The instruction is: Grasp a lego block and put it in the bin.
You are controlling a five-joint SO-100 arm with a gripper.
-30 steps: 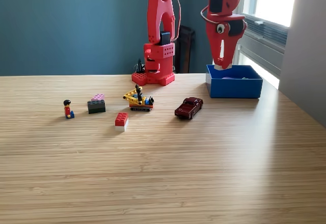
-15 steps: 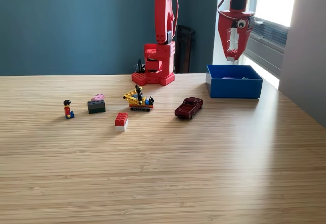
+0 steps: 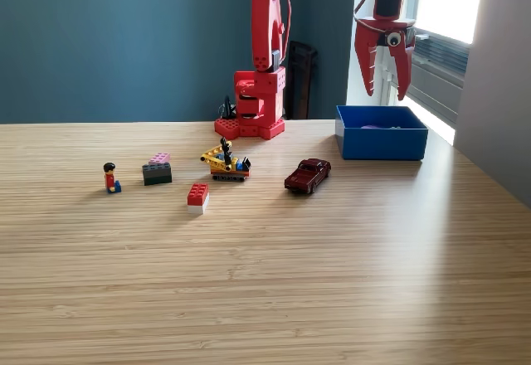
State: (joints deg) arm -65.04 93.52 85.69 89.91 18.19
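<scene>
The bin (image 3: 382, 143) is a blue box at the back of the wooden table (image 3: 332, 282), on the exterior view's right. Something pale purple lies inside it. The red gripper (image 3: 385, 90) hangs in the air above the bin with its jaws spread wide and nothing in them. A dark red toy car (image 3: 308, 175) sits near the bin. Further to the left are a yellow lego digger (image 3: 226, 163), a red and white lego block (image 3: 197, 198), a pink and black block (image 3: 157, 169) and a little lego man (image 3: 110, 177).
</scene>
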